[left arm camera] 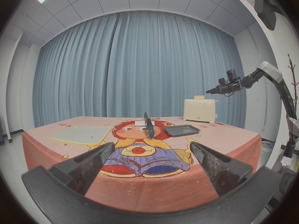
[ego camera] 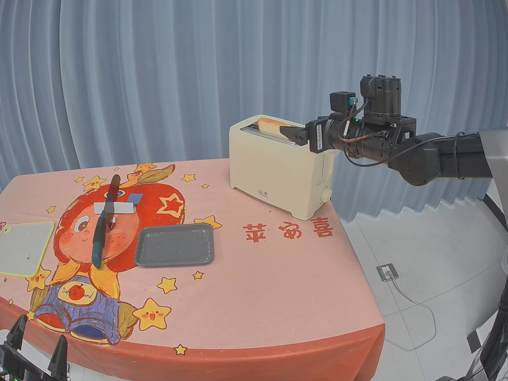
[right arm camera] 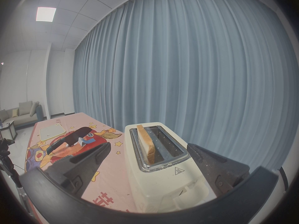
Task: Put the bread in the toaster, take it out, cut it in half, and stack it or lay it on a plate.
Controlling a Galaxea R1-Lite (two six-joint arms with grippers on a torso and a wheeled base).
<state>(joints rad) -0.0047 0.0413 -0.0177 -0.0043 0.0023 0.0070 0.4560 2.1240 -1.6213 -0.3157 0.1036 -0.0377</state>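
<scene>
While bread stands in toaster — right gripper spread, empty | left gripper likewise

R arm out level, R claw spread; L claw low, spread.

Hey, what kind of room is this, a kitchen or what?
Likely a staged demo room, not a kitchen: the toaster sits on a cartoon tablecloth, a blue curtain covers the wall, and a sofa stands in the far corner.
</scene>
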